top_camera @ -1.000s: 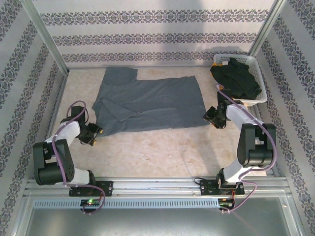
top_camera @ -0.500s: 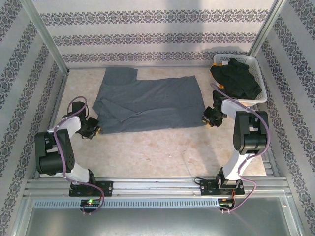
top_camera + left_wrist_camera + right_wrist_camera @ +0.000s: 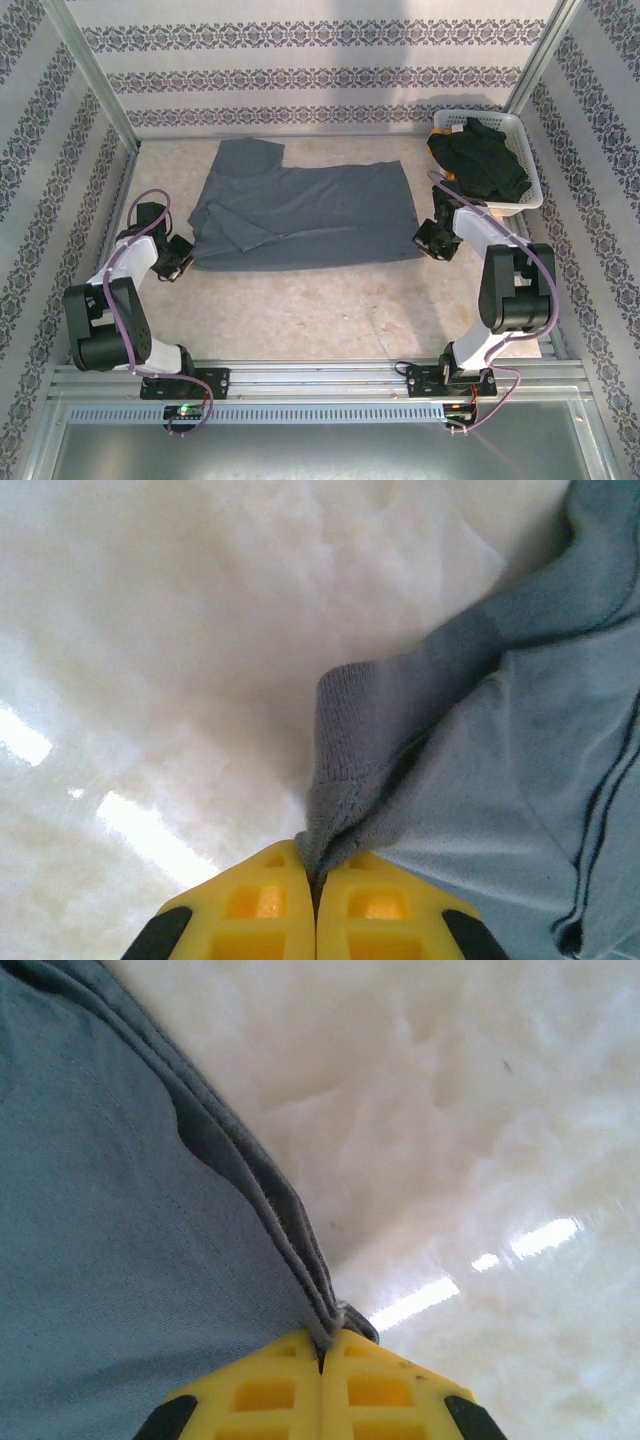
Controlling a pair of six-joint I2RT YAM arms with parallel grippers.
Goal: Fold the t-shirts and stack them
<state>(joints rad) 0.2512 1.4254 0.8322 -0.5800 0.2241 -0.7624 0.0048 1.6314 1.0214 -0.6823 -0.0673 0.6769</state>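
Slate blue-grey cotton t-shirt [image 3: 300, 215] lies spread mostly flat on the pale marbled table [image 3: 320, 310], centre to far-left, with some creases toward its left side. My left fingers [image 3: 260, 905] are pressed together on a stitched hem at the shirt's near-left corner; cloth bunches up out of the yellow pads. My right fingers [image 3: 270, 1390] are likewise clamped on the shirt, on the folded edge at its near-right corner, low over the table. White plastic lattice basket [image 3: 522, 128] sits at the far-right corner of the table. Inside it is a crumpled black t-shirt [image 3: 480, 160], heaped high and spilling over the basket's near-left rim. Can't tell what lies under it.
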